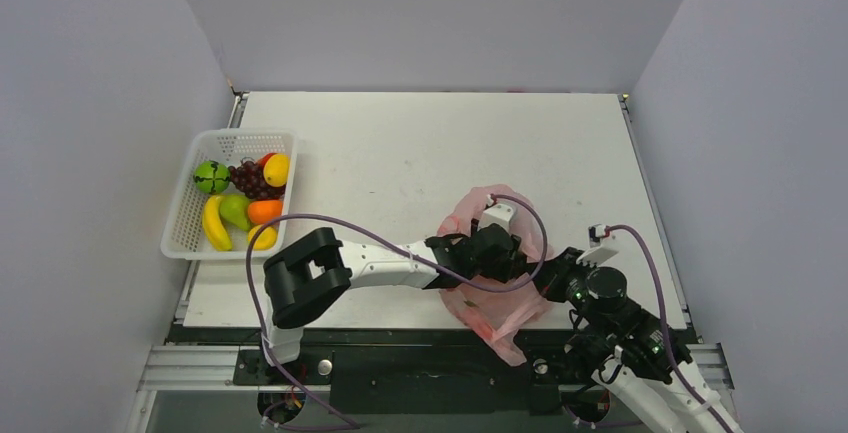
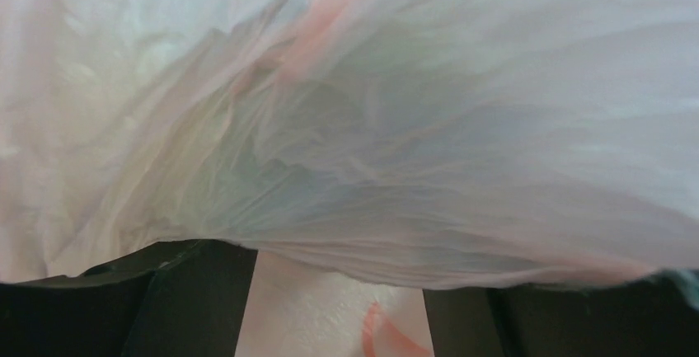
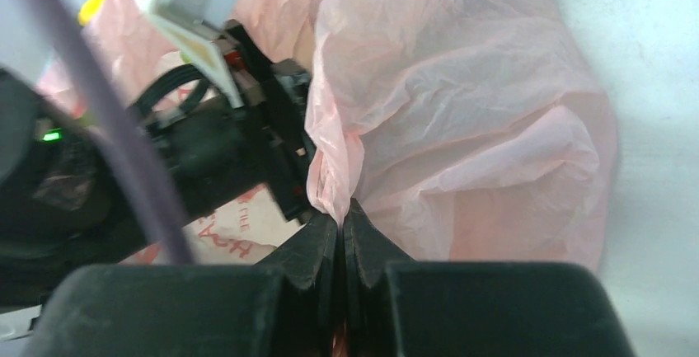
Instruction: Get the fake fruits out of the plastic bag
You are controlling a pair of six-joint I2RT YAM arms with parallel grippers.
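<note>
The pink plastic bag [image 1: 495,319] lies crumpled at the near middle of the table. My left gripper [image 1: 497,251] is pushed into its mouth. In the left wrist view its fingers [image 2: 194,303] stand wide apart, open, with bag film [image 2: 371,126] draped over them and no fruit between them. My right gripper [image 1: 547,271] is shut on a fold of the bag's edge [image 3: 334,196], right of the left gripper. The fake fruits sit in the basket at the left: lime [image 1: 211,177], grapes [image 1: 248,179], lemon [image 1: 277,169], pear [image 1: 235,210], orange [image 1: 264,211], banana [image 1: 214,224]. No fruit shows in the bag.
The white mesh basket [image 1: 186,215] stands at the table's left edge. Grey walls close in the left, back and right sides. The left arm's purple cable [image 1: 380,238] loops over the table near the bag. The right arm's base [image 1: 640,343] sits at the near right.
</note>
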